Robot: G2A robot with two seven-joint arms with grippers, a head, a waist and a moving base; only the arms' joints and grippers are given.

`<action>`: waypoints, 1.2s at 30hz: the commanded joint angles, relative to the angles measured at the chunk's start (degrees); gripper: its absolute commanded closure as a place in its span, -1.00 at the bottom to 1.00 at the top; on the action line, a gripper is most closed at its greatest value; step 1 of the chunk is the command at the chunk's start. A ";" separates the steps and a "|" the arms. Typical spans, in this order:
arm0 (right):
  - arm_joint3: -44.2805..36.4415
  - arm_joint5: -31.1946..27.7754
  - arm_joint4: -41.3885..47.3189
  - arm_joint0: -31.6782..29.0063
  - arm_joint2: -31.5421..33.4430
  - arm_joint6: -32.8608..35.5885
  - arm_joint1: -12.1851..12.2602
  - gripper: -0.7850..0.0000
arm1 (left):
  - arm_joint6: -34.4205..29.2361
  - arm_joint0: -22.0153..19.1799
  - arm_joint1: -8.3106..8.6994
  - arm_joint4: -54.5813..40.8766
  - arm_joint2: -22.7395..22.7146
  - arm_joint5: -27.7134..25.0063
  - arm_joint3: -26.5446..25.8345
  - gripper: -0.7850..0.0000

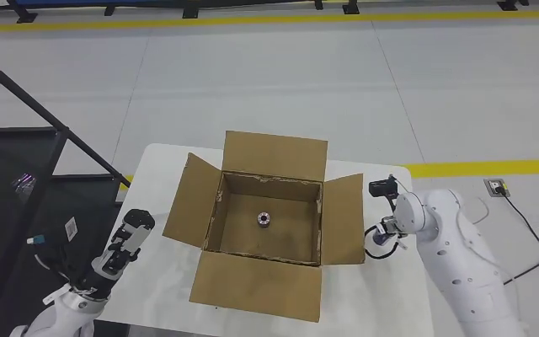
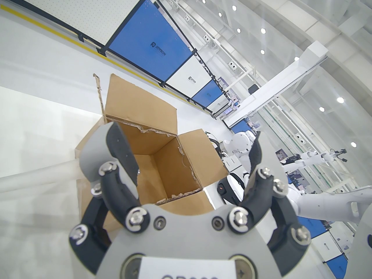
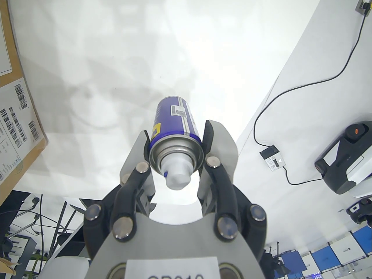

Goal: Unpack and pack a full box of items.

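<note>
While the box point(image 1: 274, 156) stands open mid-surface point(image 1: 160, 168) with its four flaps folded out, I see one small round item point(image 1: 264, 219) on its floor. My right gripper point(image 3: 177, 133) has its fingers clamped on a purple spray can point(image 3: 174, 120) above the surface beside the box's right flap. My left gripper point(image 2: 185, 134), fingers spread apart, sits off the left flap.
</note>
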 commanded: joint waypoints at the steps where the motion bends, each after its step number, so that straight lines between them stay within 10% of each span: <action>1: -0.39 0.27 0.23 -0.11 0.06 0.00 0.05 0.12 | 0.00 0.00 0.00 0.00 0.00 0.00 0.00 -1.00; 19: -3.54 2.77 0.10 -0.84 0.09 0.00 0.67 -0.07 | 0.00 0.00 0.00 0.00 0.00 0.00 0.00 -1.00; 26: -19.74 7.01 -7.36 -3.00 5.40 0.00 1.98 -1.00 | 0.15 0.03 -0.01 -0.01 0.04 0.15 -0.03 -1.00; 31: -35.45 7.08 -9.42 -2.47 4.81 -0.30 1.93 -1.00 | 0.96 0.81 0.09 0.79 0.57 0.44 -0.22 -1.00; 36: -34.73 1.86 -0.04 4.52 -6.94 -2.33 -0.17 -1.00 | 2.18 1.73 0.22 0.78 0.09 0.46 0.82 -1.00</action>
